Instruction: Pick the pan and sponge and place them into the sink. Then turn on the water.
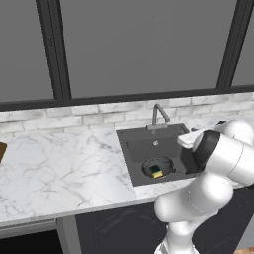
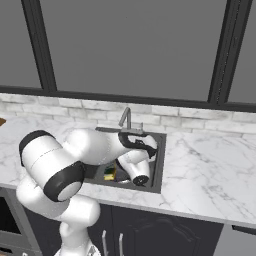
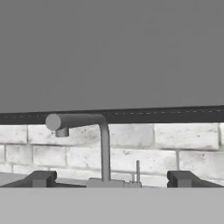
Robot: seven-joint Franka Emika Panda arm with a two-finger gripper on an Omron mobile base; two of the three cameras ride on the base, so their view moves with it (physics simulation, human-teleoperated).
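— Pincer [image 3: 109, 180] is spread wide, nothing between its two dark tips; it hangs over the dark grey rectangular sink [image 1: 130, 149] and looks straight at the grey gooseneck faucet [image 3: 103, 144] against the pale brick wall [image 3: 175, 148].

— So the carrying is finished?

— Looks that way to me. From the left side, the round, shallow, dark grey pan [image 1: 166, 162] lies on the basin floor toward the near edge, and the small green-topped yellow sponge [image 1: 156, 171] sits inside it. From the right, the white arm [image 2: 100, 147] reaches across the basin and hides most of the pan.

— And the water?

— No stream from the spout that I can make out, so I'd say turning it on is the step in hand.

— What does he need to do?

— There's a thin upright lever [image 3: 138, 169] just beside the faucet's stem, on its base. I'd guess he has to ease the open tips forward to that lever and push or swing it, keeping clear of the neck. Whether it tips sideways or back, I can't tell from here.
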